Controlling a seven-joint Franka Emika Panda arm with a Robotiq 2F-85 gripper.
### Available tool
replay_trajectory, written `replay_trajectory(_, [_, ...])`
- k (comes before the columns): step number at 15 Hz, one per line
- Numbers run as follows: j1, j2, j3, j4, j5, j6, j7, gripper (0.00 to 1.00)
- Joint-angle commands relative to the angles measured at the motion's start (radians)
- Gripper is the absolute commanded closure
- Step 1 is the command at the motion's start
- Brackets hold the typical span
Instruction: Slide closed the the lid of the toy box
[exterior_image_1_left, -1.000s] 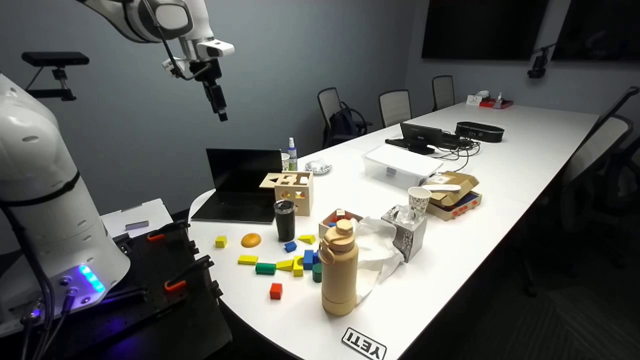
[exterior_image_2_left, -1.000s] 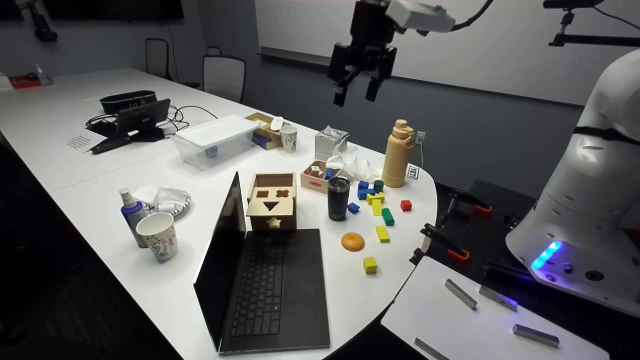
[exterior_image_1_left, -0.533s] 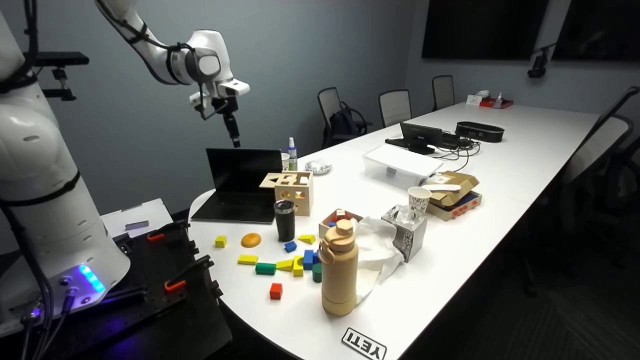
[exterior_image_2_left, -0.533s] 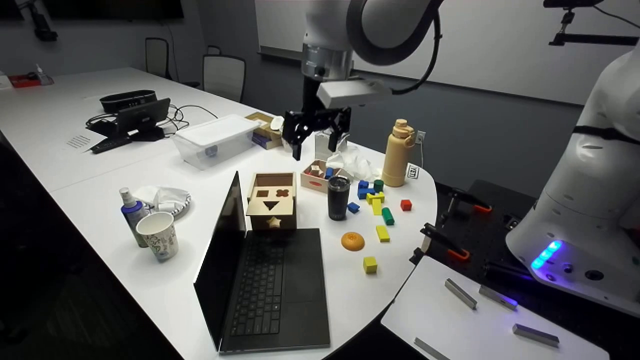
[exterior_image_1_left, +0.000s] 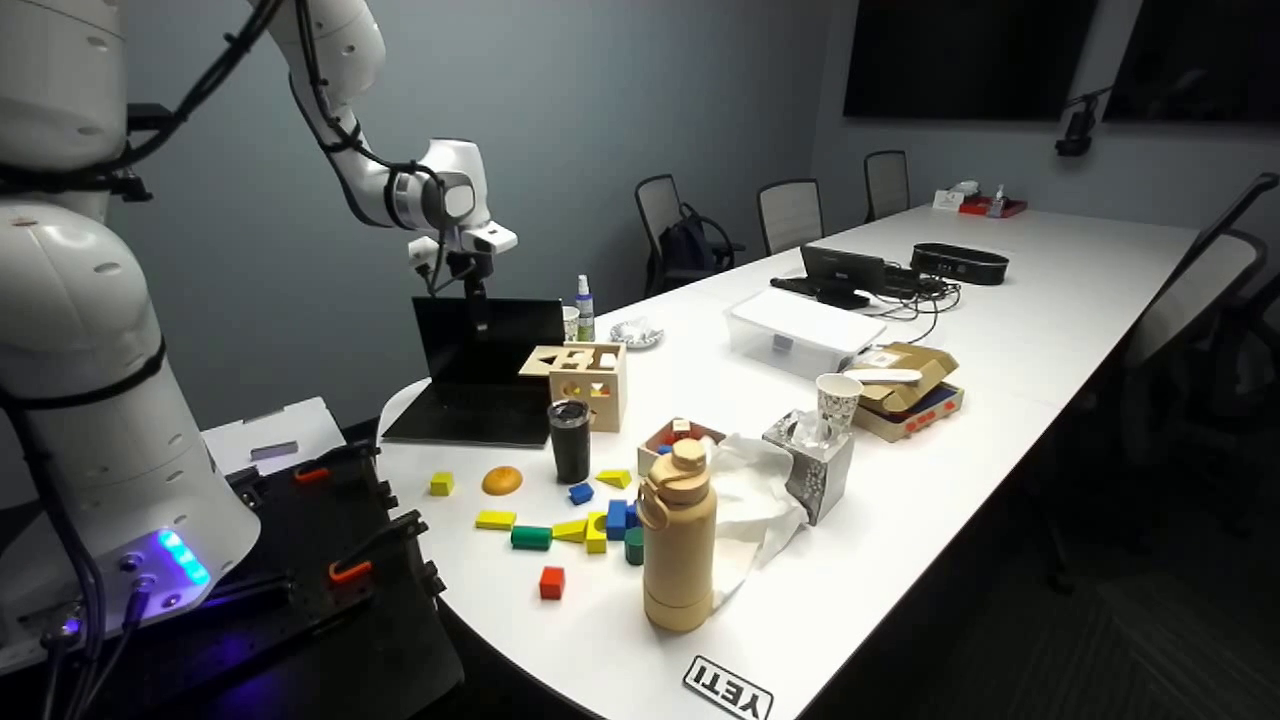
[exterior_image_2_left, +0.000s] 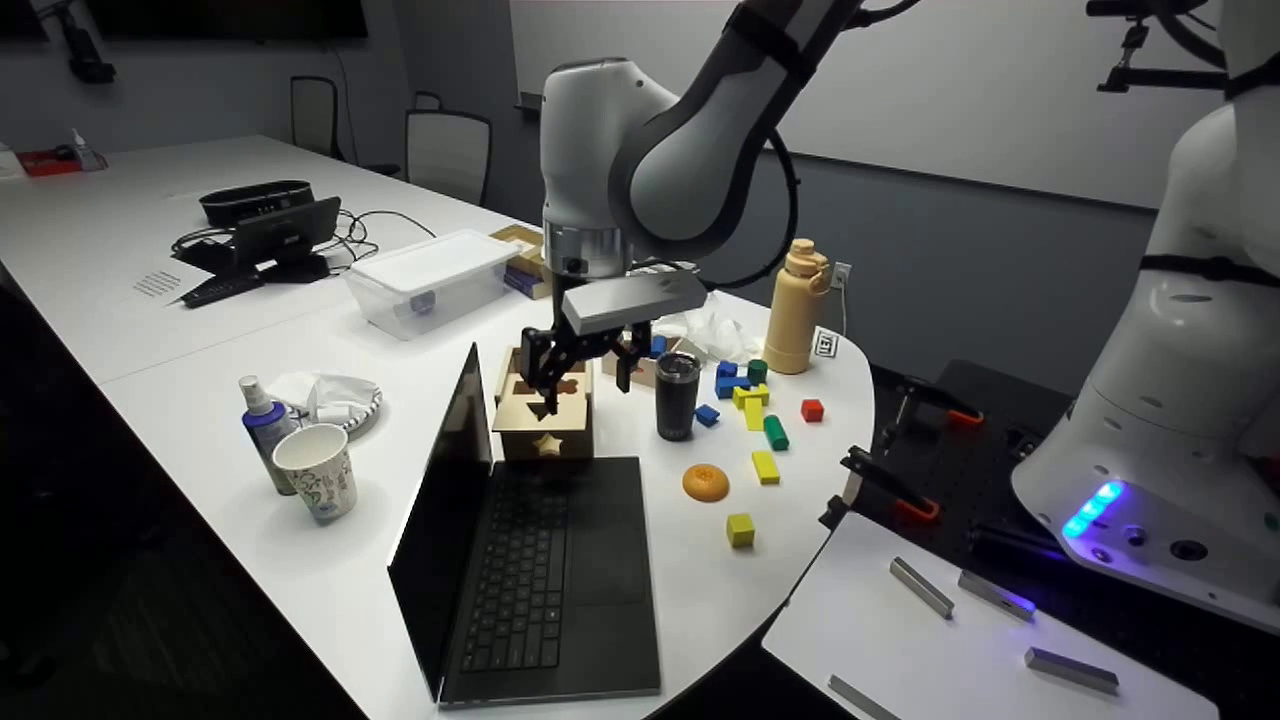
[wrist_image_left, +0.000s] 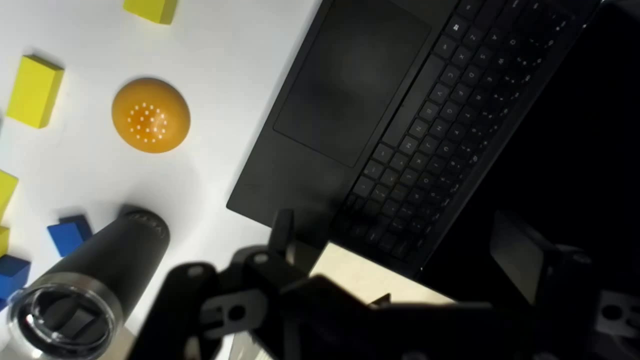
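The toy box in view is a light wooden shape-sorter box (exterior_image_1_left: 605, 400) (exterior_image_2_left: 570, 446), not a black one. Its lid (exterior_image_1_left: 548, 361) (exterior_image_2_left: 572, 412) is a light wooden panel with cut-out holes. The lid is slid partly out and overhangs the box on the laptop side. In the wrist view the lid's end (wrist_image_left: 350, 265) shows behind the fingers, with the rest hidden by the gripper. My gripper (exterior_image_1_left: 481, 328) (exterior_image_2_left: 586, 395) (wrist_image_left: 400, 230) is open, fingers wide apart and empty. It hovers above the laptop beside the lid's overhanging end, apart from it.
An open black laptop (exterior_image_2_left: 560, 590) (wrist_image_left: 350, 100) stands right against the box side, screen upright. A black tumbler (exterior_image_1_left: 571, 445) (wrist_image_left: 115, 255) stands close to the box. Several coloured blocks, an orange dome (wrist_image_left: 151, 115) and a tan bottle (exterior_image_1_left: 680, 540) are on the table.
My gripper has come down from high above the table toward the wooden box and the laptop. The fingers stay open. The box, lid and other objects have not moved.
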Motion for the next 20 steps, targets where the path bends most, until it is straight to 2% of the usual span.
replay_trajectory(1, [0.091,0.103,-0.057,0.096,0.022,-0.011,0.043,0.0])
replay_trajectory(9, [0.253,0.25,-0.206,0.215,-0.033,0.007,0.157,0.0])
replay_trajectory(13, [0.295,0.314,-0.247,0.261,-0.036,0.009,0.195,0.0])
replay_trajectory(20, [0.396,0.39,-0.371,0.335,-0.1,0.025,0.316,0.0])
